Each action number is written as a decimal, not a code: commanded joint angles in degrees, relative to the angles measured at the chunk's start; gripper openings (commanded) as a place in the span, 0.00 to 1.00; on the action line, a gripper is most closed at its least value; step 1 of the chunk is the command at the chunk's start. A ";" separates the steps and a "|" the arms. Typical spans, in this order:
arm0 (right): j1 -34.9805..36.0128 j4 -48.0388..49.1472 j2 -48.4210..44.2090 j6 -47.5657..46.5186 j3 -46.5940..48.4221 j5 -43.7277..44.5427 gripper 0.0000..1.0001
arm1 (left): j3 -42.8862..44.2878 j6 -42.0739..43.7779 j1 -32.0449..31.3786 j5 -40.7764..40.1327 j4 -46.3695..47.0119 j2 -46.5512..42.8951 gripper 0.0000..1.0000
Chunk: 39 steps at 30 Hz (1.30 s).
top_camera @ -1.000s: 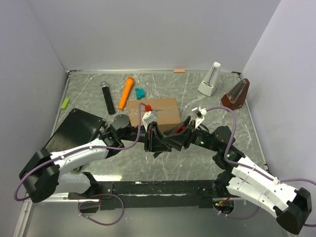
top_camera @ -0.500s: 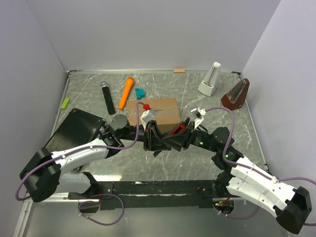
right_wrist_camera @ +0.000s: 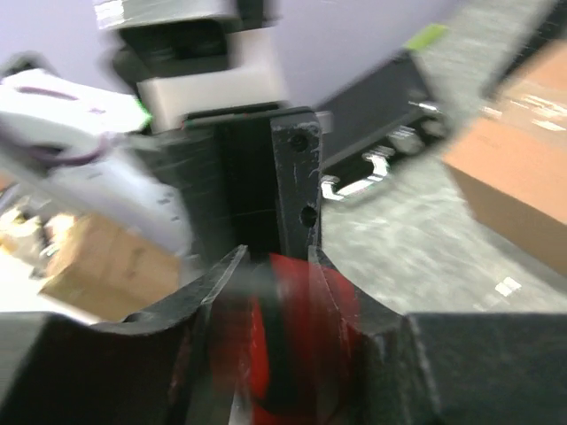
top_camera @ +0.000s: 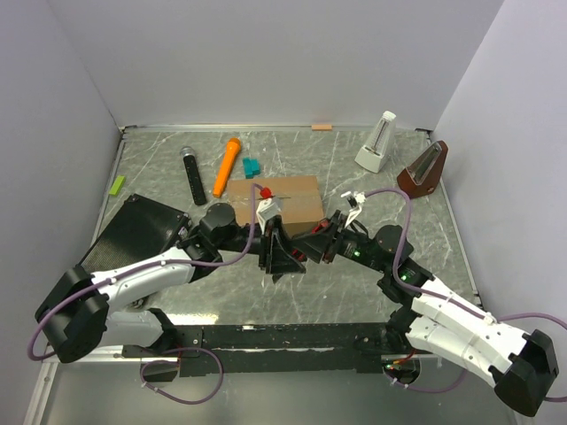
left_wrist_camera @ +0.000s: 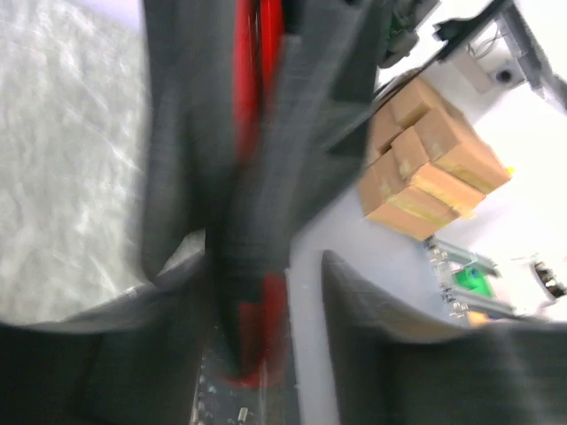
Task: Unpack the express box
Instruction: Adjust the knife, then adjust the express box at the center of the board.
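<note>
The express box (top_camera: 285, 197) is a brown carton lying shut at mid-table; its edge also shows in the right wrist view (right_wrist_camera: 523, 164). Just in front of it my two grippers meet tip to tip. A red-and-black tool (right_wrist_camera: 301, 354) sits between the fingers of my right gripper (right_wrist_camera: 276, 257), which press on it from both sides. In the left wrist view the same tool (left_wrist_camera: 257, 310) stands inside my left gripper (left_wrist_camera: 266, 266), beside one finger, with a pale gap before the other finger (left_wrist_camera: 381, 319). From above, the left gripper (top_camera: 288, 257) and the right gripper (top_camera: 315, 248) nearly touch.
A flat black ribbed case (top_camera: 137, 226) lies at the left. Behind the box are an orange cylinder (top_camera: 227, 166), a black stick (top_camera: 193, 174) and a teal block (top_camera: 252, 166). A green block (top_camera: 117, 184) is by the left wall. Two metronomes (top_camera: 376, 143) (top_camera: 423, 168) stand at the back right.
My right gripper has narrowed its jaws round the red-and-black tool. The left jaws have eased apart slightly. The box has not moved.
</note>
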 commanded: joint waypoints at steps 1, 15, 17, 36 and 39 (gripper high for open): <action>-0.69 -10.39 -2.48 -4.03 3.67 16.56 0.00 | 5.79 7.91 -0.99 -4.80 -15.24 -1.45 0.68; -8.85 -31.67 6.20 -5.98 11.75 50.26 0.00 | -0.18 13.83 3.76 -57.86 -25.99 -19.84 0.98; -11.75 -33.34 8.32 -5.90 13.25 48.77 0.00 | 0.78 11.98 3.85 -66.22 -28.09 -17.29 0.98; -16.51 -33.62 37.06 -12.57 27.67 42.45 0.00 | 1.84 0.20 13.42 -81.20 -35.75 -5.60 0.99; -15.81 -31.07 38.91 -14.15 27.76 39.63 0.00 | 1.84 1.42 14.92 -78.92 -35.22 -3.93 0.98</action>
